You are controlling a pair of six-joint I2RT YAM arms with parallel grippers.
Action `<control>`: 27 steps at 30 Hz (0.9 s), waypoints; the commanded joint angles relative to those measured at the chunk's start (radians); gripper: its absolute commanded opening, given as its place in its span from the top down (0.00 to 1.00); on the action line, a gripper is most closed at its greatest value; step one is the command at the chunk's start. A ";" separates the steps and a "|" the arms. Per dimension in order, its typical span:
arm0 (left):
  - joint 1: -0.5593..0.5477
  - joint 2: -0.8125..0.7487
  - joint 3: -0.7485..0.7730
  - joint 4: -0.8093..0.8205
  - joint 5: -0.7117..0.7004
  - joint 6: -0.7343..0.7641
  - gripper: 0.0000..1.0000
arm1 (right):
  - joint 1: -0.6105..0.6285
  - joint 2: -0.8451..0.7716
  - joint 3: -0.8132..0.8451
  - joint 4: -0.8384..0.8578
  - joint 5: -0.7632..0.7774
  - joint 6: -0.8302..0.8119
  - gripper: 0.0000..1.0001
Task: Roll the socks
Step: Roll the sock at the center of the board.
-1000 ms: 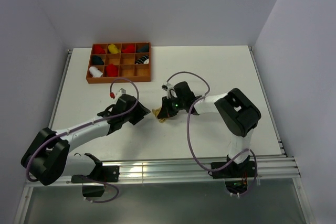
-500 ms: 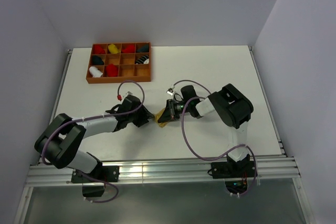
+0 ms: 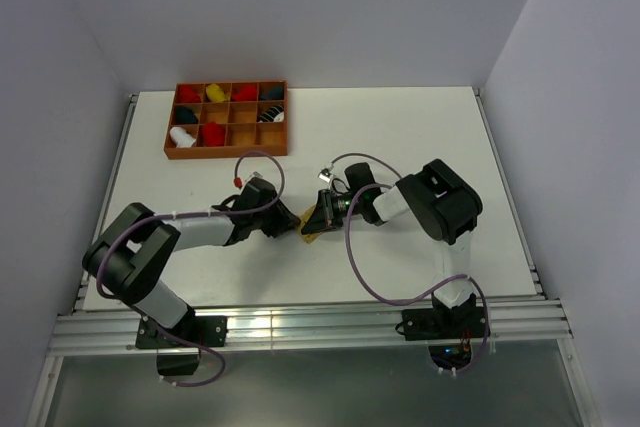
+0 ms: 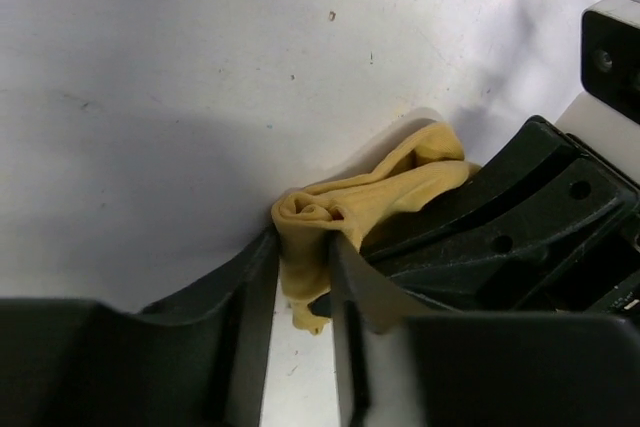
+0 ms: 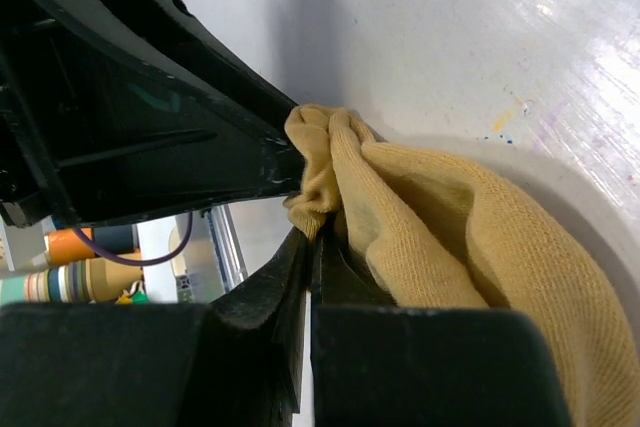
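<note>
Near the middle of the top view, the tan sock (image 3: 310, 237) lies bunched on the white table (image 3: 420, 127) between 2 grippers; the left gripper (image 4: 300, 247) pinches its bunched end, the right gripper (image 5: 314, 247) is clamped tight on its fabric

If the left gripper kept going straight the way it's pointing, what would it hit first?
The left gripper would meet the tan sock first, already bunched between its fingers; just beyond sits the right gripper, pinching the same sock, likely next.
</note>
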State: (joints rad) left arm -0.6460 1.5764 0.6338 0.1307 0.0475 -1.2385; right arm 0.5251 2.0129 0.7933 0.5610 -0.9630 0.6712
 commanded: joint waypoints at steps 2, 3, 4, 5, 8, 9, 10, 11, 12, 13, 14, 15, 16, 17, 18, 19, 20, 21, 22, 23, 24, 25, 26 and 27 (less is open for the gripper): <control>-0.021 0.045 0.018 -0.008 0.012 0.024 0.75 | -0.007 0.000 0.017 -0.062 0.024 -0.056 1.00; -0.026 0.048 0.020 -0.008 0.014 0.025 0.78 | -0.007 -0.002 0.020 -0.068 0.026 -0.061 1.00; -0.027 0.051 0.024 -0.011 0.012 0.027 0.82 | -0.007 -0.009 0.024 -0.093 0.032 -0.068 0.98; -0.033 0.054 0.029 -0.017 0.009 0.036 0.87 | -0.007 -0.017 0.029 -0.114 0.056 -0.096 0.96; -0.041 0.051 0.040 -0.035 -0.003 0.045 1.00 | -0.005 -0.072 0.055 -0.229 0.095 -0.151 0.84; -0.043 0.047 0.040 -0.040 -0.014 0.047 1.00 | -0.005 -0.097 0.060 -0.263 0.136 -0.163 0.78; -0.043 0.040 0.038 -0.045 -0.020 0.050 1.00 | -0.005 -0.155 0.070 -0.338 0.164 -0.191 0.70; -0.044 0.037 0.040 -0.052 -0.027 0.054 1.00 | -0.005 -0.187 0.073 -0.369 0.184 -0.203 0.68; -0.044 0.034 0.038 -0.055 -0.037 0.056 1.00 | -0.005 -0.221 0.075 -0.394 0.234 -0.209 0.66; -0.044 0.027 0.038 -0.055 -0.038 0.060 1.00 | -0.005 -0.282 0.076 -0.441 0.260 -0.217 0.64; -0.044 0.027 0.040 -0.063 -0.043 0.063 1.00 | -0.005 -0.310 0.076 -0.460 0.283 -0.220 0.63; -0.044 0.025 0.038 -0.062 -0.043 0.068 1.00 | -0.005 -0.336 0.076 -0.475 0.309 -0.223 0.63; -0.046 0.022 0.040 -0.062 -0.043 0.070 1.00 | -0.005 -0.379 0.073 -0.507 0.372 -0.219 0.63; -0.046 0.019 0.040 -0.063 -0.043 0.074 1.00 | -0.005 -0.393 0.075 -0.527 0.415 -0.217 0.63; -0.047 0.017 0.041 -0.066 -0.043 0.077 1.00 | -0.007 -0.404 0.075 -0.538 0.447 -0.216 0.63; -0.047 0.014 0.046 -0.069 -0.043 0.080 1.00 | -0.007 -0.410 0.075 -0.553 0.516 -0.213 0.64; -0.050 0.010 0.046 -0.074 -0.043 0.088 1.00 | -0.008 -0.407 0.078 -0.573 0.544 -0.213 0.66; -0.050 0.005 0.049 -0.077 -0.043 0.091 1.00 | -0.008 -0.379 0.098 -0.588 0.561 -0.216 0.69; -0.055 -0.007 0.049 -0.078 -0.076 0.096 1.00 | -0.010 -0.361 0.109 -0.613 0.582 -0.220 0.70; -0.057 -0.013 0.049 -0.083 -0.083 0.099 1.00 | -0.010 -0.344 0.116 -0.621 0.593 -0.219 0.71; -0.058 -0.019 0.049 -0.088 -0.089 0.103 1.00 | -0.008 -0.317 0.121 -0.618 0.596 -0.219 0.72; -0.060 -0.030 0.052 -0.101 -0.095 0.105 1.00 | -0.010 -0.304 0.124 -0.607 0.601 -0.217 0.73; -0.060 -0.035 0.050 -0.106 -0.109 0.111 1.00 | -0.010 -0.292 0.129 -0.604 0.621 -0.217 0.73; -0.060 -0.042 0.047 -0.111 -0.115 0.113 0.99 | -0.008 -0.261 0.144 -0.602 0.621 -0.220 0.74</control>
State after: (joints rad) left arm -0.6987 1.5764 0.6674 0.0776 -0.0120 -1.1660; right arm 0.5228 1.7031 0.8925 0.0040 -0.4248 0.4721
